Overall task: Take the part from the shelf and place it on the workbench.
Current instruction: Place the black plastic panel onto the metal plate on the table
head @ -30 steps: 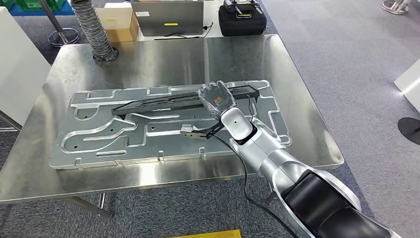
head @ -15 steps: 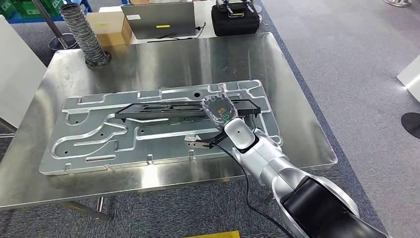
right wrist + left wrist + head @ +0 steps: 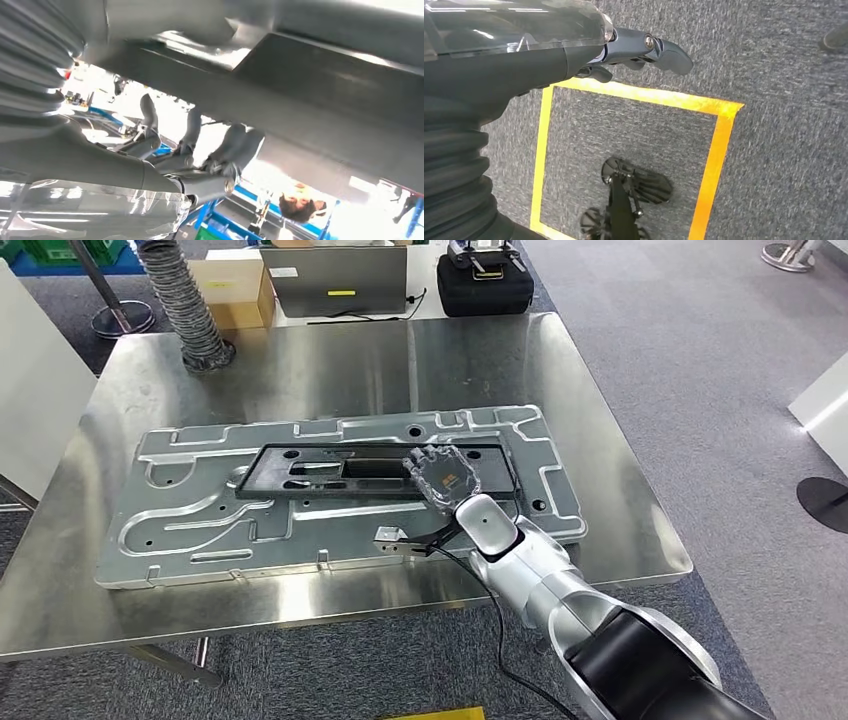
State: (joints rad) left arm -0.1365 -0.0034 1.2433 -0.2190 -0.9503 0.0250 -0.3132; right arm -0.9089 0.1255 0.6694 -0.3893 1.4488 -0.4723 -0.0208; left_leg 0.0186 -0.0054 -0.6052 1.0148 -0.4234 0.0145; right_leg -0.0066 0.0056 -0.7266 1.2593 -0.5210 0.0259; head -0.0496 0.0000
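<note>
**Black frame part tilted over the worktop fixture under the right robot hand**

The left robot hand (image 3: 644, 50) hangs over grey carpet marked with yellow tape; its dark fingers (image 3: 669, 54) are stretched out with nothing in them.

On the steel worktop (image 3: 330, 365) lies a large silver grooved fixture plate (image 3: 190, 510), and the long black rectangular frame part (image 3: 330, 472) is tilted over it, its near edge raised. The part's long axis runs across the worktop from left to right, parallel to the plate's long edge, one end toward the left side and the other at the right robot hand.

The silver right arm reaches in from the lower right, bent up over the worktop edge. The right robot hand (image 3: 443, 474), under a clear cover, sits over the part's right end. In the right wrist view its fingers (image 3: 190, 132) are open at the part's dark underside, not closed on it.
</note>
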